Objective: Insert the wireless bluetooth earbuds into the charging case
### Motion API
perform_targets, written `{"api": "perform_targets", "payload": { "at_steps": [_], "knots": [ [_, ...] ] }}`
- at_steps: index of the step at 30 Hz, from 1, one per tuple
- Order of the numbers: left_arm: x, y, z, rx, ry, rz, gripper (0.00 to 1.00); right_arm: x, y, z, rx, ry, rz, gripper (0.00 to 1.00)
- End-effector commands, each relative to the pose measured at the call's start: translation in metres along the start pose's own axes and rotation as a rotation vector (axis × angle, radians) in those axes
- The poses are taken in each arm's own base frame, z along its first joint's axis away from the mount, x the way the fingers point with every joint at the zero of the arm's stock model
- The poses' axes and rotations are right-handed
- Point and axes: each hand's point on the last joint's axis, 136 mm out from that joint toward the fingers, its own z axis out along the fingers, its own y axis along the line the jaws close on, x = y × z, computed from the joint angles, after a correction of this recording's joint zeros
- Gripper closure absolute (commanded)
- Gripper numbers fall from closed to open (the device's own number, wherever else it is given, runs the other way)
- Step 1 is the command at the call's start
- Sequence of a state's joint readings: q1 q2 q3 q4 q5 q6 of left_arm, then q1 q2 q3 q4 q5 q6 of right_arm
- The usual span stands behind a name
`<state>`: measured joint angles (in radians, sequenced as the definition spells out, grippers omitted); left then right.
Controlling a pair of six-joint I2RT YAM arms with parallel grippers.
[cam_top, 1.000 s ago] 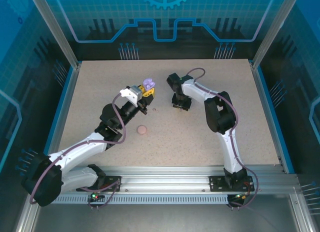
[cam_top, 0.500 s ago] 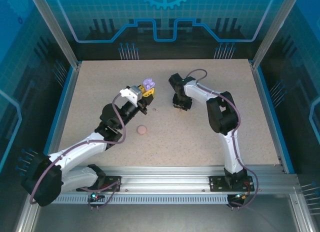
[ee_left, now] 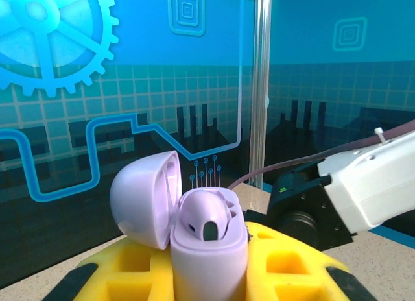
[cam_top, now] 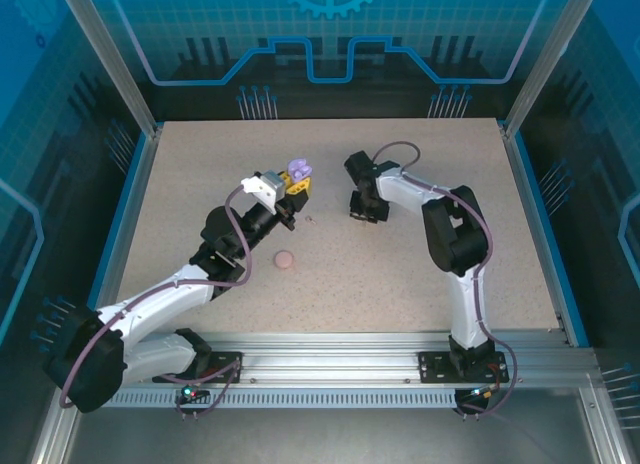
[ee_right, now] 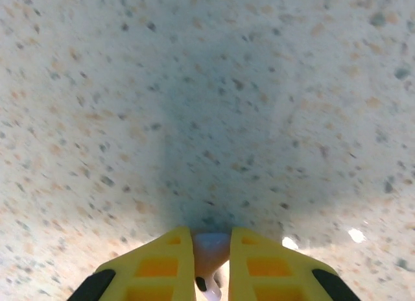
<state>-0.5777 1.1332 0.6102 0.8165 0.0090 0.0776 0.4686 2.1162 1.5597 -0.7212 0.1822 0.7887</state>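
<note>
We see the left gripper [cam_top: 293, 183] raised above the middle of the speckled beige table [cam_top: 180, 194], a little towards the far edge. Its yellow fingers [ee_left: 292, 265] are closed on a lilac plastic charging case [ee_left: 209, 255] and hold it upright. The case's rounded lid [ee_left: 146, 200] is swung open to the left in the left wrist view, and a lilac earbud [ee_left: 206, 220] sits in the case's mouth with a dark oval opening facing us. Behind the case in that view, a white link of the right arm [ee_left: 369, 184] crosses the right side. The right gripper [ee_right: 211, 252] points down at the table just to the right of the left gripper, near the table's centre. Its yellow fingers are drawn close together and pinch a small pale stemmed earbud [ee_right: 209, 244] between their tips. We cannot tell whether that bud touches the surface beneath it. A round pale pink case [cam_top: 285, 260] lies on the table by itself, nearer the near edge than the left gripper and apart from both grippers.
</note>
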Motion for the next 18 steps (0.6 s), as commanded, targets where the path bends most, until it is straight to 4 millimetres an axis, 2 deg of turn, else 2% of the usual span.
{"api": "perform_targets", "payload": {
  "at_steps": [1,6,12,18],
  "knots": [
    [-0.02,-0.003,0.004,0.03,-0.048,-0.007,1.0,-0.016,-0.001,-0.032,-0.051,-0.098,-0.022,0.86],
    [-0.023,-0.011,0.002,0.078,-0.055,-0.007,1.0,-0.028,0.005,-0.088,-0.15,-0.22,-0.042,0.86],
    [-0.029,-0.019,0.004,0.125,-0.053,-0.005,1.0,-0.04,0.013,-0.175,-0.303,-0.386,-0.072,0.85],
    [-0.03,-0.029,0.006,0.171,-0.052,-0.01,1.0,-0.041,0.021,-0.267,-0.485,-0.54,-0.121,0.84]
  ]
}}
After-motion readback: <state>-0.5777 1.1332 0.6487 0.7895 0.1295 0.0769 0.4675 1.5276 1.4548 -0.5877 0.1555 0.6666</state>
